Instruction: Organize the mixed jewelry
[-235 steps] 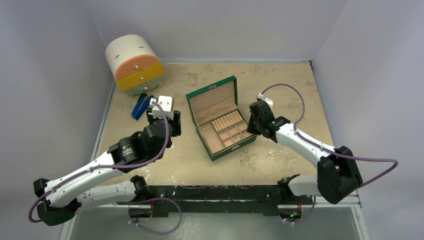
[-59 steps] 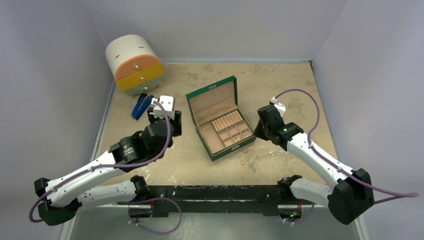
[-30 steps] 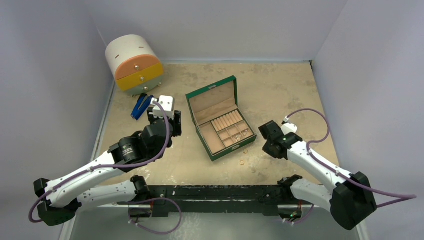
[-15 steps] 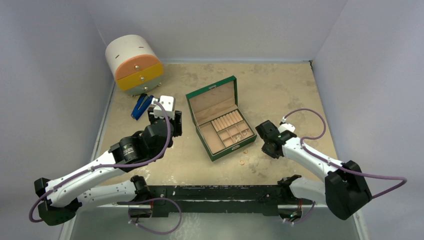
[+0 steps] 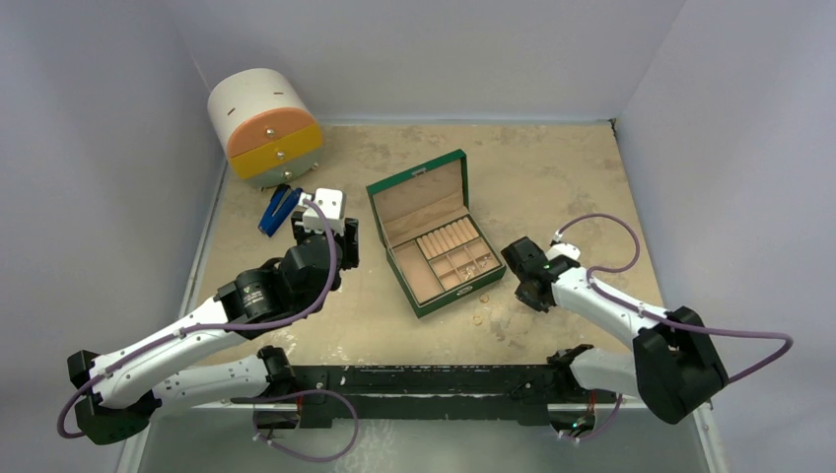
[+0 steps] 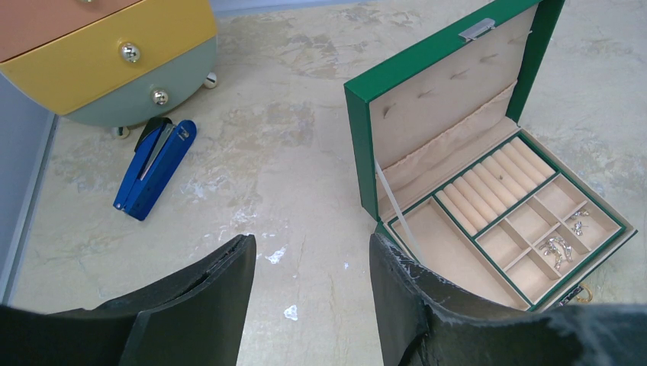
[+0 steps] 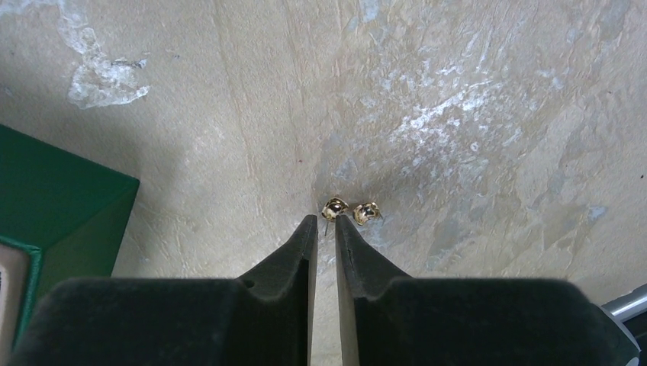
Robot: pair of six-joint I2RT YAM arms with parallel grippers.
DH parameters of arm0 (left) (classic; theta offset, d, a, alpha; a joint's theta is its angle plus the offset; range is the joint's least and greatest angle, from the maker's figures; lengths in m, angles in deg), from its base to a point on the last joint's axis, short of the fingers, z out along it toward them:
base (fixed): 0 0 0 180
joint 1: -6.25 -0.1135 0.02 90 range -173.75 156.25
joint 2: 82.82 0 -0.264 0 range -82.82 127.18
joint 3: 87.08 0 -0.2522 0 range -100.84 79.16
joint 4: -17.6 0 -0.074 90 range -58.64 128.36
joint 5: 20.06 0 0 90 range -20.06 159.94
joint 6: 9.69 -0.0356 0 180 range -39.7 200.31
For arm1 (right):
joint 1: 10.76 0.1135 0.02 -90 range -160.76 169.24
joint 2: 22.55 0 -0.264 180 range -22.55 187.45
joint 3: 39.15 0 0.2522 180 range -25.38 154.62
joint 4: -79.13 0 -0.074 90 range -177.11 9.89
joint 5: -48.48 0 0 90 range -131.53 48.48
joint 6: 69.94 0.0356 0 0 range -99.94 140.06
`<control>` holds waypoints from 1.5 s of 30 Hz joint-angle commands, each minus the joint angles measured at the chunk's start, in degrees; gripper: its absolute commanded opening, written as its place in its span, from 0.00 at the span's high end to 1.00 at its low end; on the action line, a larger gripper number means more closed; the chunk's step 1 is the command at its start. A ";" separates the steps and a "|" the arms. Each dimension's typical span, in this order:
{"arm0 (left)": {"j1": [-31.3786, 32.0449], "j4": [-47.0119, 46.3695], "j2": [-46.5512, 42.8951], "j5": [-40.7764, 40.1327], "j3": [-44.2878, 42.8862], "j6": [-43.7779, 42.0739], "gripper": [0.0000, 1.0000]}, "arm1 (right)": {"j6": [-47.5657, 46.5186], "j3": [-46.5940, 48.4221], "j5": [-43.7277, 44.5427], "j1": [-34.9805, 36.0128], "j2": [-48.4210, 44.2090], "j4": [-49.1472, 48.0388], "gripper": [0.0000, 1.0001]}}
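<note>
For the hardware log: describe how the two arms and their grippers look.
Both arms look alike: white tubular links, on the left arm and right arm, joined by bulky black joint housings. A thin purple cable loops along each. The left gripper and right gripper have matte black, wedge-shaped fingers tapering to narrow tips. No markings are legible.
</note>
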 commanded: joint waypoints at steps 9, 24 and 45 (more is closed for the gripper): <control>-0.22 -0.87 -0.19 -0.83 -0.23 -0.03 0.44 | 1.93 0.38 2.38 0.19 1.73 0.31 0.95; -0.22 -0.81 -0.24 -0.57 -0.28 -0.03 0.44 | -2.28 2.08 0.14 0.25 -3.56 -0.82 1.00; -0.20 -1.05 -0.74 -0.04 -0.36 -0.11 0.44 | -29.40 7.99 -28.67 0.30 -7.77 -24.82 1.00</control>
